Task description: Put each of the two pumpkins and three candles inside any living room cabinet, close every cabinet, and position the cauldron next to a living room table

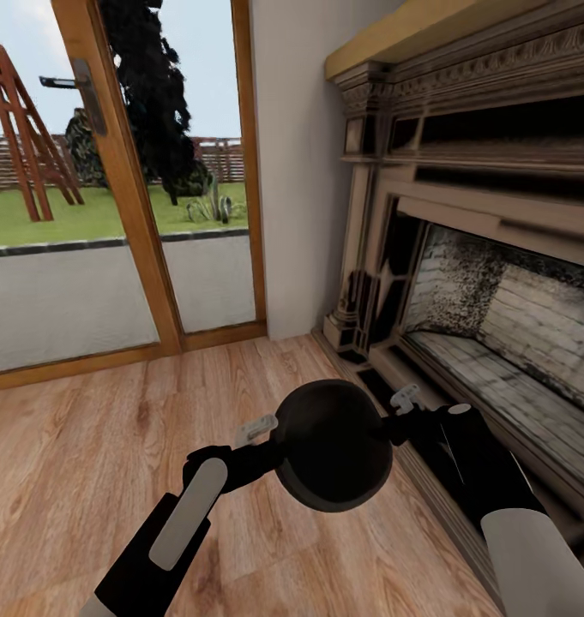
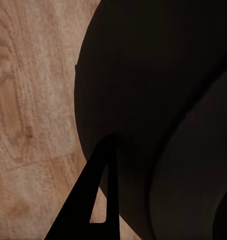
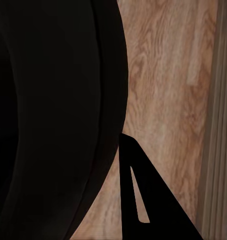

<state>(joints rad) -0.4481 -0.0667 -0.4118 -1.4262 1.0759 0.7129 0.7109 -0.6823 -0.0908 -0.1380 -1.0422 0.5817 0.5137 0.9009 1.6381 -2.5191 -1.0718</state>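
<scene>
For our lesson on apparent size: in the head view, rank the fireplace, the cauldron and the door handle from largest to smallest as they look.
1. Fireplace
2. Cauldron, though it is nearest the camera
3. Door handle

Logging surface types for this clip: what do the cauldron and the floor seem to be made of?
Cauldron: looks like dark matte metal, perhaps cast iron; uniformly black with only a faint sheen, though the render leaves this open. Floor: wood planks or wood-look laminate, with visible grain, knots and board seams, satin finish.
</scene>
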